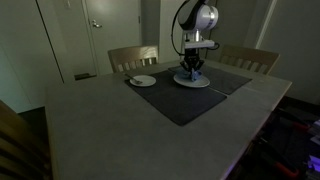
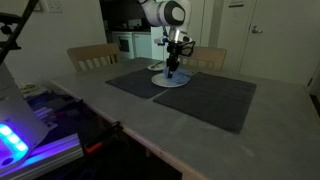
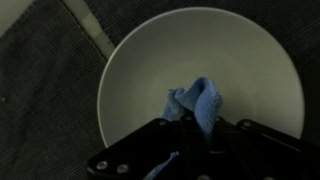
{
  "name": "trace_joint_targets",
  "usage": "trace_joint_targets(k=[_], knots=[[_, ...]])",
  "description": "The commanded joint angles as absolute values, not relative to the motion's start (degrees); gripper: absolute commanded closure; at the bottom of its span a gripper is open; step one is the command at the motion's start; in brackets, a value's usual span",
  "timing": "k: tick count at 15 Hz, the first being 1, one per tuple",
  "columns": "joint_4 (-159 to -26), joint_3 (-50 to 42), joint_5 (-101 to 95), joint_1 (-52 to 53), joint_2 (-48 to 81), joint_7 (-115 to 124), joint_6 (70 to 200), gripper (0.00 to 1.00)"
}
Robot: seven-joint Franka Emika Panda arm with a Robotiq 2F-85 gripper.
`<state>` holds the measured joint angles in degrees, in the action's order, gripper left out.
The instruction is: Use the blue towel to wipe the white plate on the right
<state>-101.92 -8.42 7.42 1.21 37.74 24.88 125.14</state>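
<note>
My gripper (image 3: pixel 200 135) is shut on the blue towel (image 3: pixel 200 105), which bunches up between the fingers over a white plate (image 3: pixel 250 60). In both exterior views the gripper (image 1: pixel 192 70) (image 2: pixel 171 70) points straight down onto this plate (image 1: pixel 205 82) (image 2: pixel 180 82), which lies on a dark placemat. The towel shows as a small blue patch under the fingers (image 1: pixel 190 76). A second white plate (image 1: pixel 142 80) lies at the edge of the same placemat.
Two dark placemats (image 1: pixel 190 105) (image 2: pixel 215 100) cover the far part of a grey table (image 1: pixel 110 130). Wooden chairs (image 1: pixel 133 56) (image 2: pixel 92 55) stand behind the table. A lit device (image 2: pixel 20 135) sits at the table's near edge.
</note>
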Motion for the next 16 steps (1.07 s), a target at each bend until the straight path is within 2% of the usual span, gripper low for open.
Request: trace_joint_targets(k=[1,6,16], knots=[[-102.3,-9.0,3.9,2.1,35.7,27.3,115.2,0.98],[-102.5,-6.6,5.3,1.5,34.7,25.3,105.7,0.98],[-102.6,-2.3,12.5,0.9,36.4,20.8,116.4,0.98]])
